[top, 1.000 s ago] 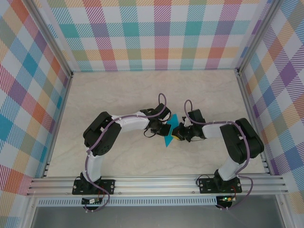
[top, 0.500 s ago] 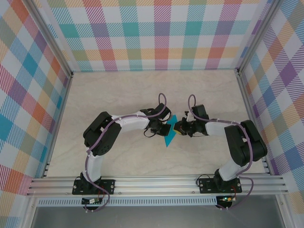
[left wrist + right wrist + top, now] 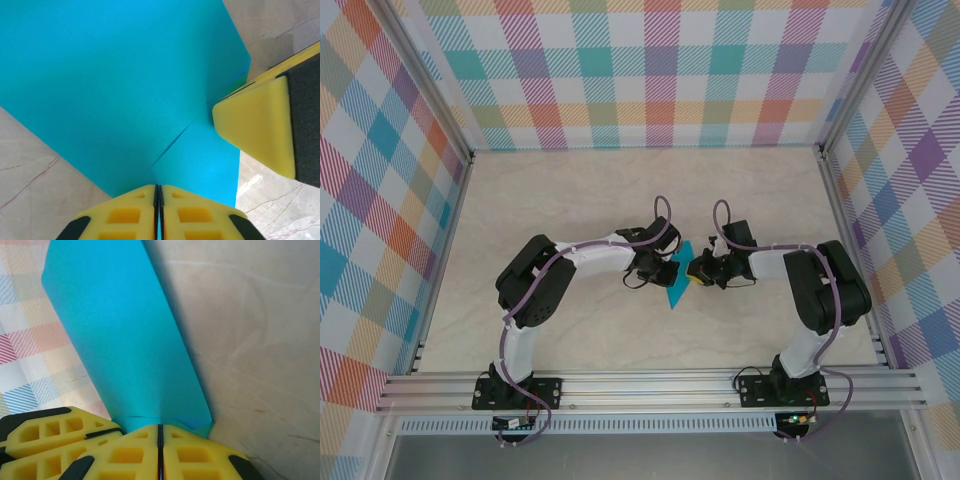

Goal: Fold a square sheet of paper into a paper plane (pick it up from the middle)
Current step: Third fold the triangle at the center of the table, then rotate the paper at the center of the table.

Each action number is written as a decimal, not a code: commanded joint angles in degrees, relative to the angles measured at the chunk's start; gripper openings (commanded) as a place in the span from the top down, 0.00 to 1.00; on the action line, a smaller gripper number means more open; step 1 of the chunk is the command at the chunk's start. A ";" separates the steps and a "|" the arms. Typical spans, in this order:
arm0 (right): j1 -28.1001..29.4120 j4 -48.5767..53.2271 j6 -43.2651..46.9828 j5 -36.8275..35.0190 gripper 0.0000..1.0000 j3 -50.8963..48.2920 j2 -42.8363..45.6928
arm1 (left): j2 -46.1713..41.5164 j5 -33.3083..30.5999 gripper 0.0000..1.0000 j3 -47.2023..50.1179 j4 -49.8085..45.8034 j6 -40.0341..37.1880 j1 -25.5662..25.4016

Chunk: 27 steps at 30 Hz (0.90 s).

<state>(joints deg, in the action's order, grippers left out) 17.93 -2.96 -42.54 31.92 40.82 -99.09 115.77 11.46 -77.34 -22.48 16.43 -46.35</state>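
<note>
At the middle of the bench (image 3: 570, 190), the partly folded teal sheet of paper (image 3: 675, 291) is pinched between both arms. The left jaws are closed on its left side and the right jaws on its right side.

Matt paper (image 3: 115, 75); smooth marble-look tabletop (image 3: 30, 165)

Beige marbled tabletop (image 3: 570, 190); plaid walls (image 3: 650, 70); aluminium rail (image 3: 650, 388) at near edge.

Fixed camera above and behind the arms looks down on the whole table (image 3: 570, 200); both wrist cameras peer forward from very close range. All three views share the blue paper (image 3: 674, 292) mid-table.
</note>
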 commanded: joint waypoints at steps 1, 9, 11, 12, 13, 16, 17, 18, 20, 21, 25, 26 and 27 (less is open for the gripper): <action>-0.22 1.76 1.27 -0.75 0.91 0.69 -0.04 | 0.16 0.11 0.86 -2.26 -1.53 -1.05 0.65; -0.87 4.77 2.35 -0.60 0.90 3.16 3.85 | -3.57 -3.42 0.74 -3.45 -3.14 -0.53 0.82; -1.01 4.98 2.64 -1.06 0.90 3.43 3.11 | -4.75 -4.41 0.74 -2.61 -3.14 -0.15 0.77; -1.06 4.70 2.63 -0.73 0.90 3.40 2.57 | -5.47 -5.05 0.74 -1.97 -3.01 0.17 0.75; -1.06 4.28 2.51 -0.47 0.90 3.33 1.98 | -6.29 -5.62 0.74 -1.39 -2.86 0.61 0.80; -1.06 3.93 2.53 -0.96 0.90 3.30 0.15 | -8.82 -7.21 0.73 0.91 -2.01 1.87 0.82; -1.06 3.92 2.55 -1.64 0.90 3.28 -0.27 | -9.73 -7.40 0.73 1.50 -1.92 2.13 0.79; -1.06 4.12 2.77 -2.34 0.90 3.26 -0.78 | -10.56 -7.60 0.73 2.17 -1.80 2.42 0.82; -1.06 4.04 3.00 -2.63 0.90 3.47 -1.92 | -12.50 -7.64 0.73 3.42 -1.45 2.97 0.76; -1.06 3.83 2.84 -2.60 0.90 3.31 -2.58 | -13.80 -7.37 0.73 4.35 -1.18 3.30 0.73; -1.00 2.79 1.51 -1.89 0.90 2.67 -3.40 | -17.53 -6.65 0.73 7.55 -0.46 4.68 0.79; -0.96 2.62 0.73 -1.70 0.90 2.40 -3.15 | -18.67 -6.44 0.73 8.64 0.04 5.30 0.82; -0.89 2.87 -0.34 -1.58 0.90 2.19 -3.00 | -19.81 -5.63 0.73 9.84 0.68 5.88 0.78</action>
<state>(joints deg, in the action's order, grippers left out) 17.23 -0.45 -41.36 31.09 43.57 -100.57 99.55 4.99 -70.11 -23.20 20.01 -46.35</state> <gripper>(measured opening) 0.100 0.269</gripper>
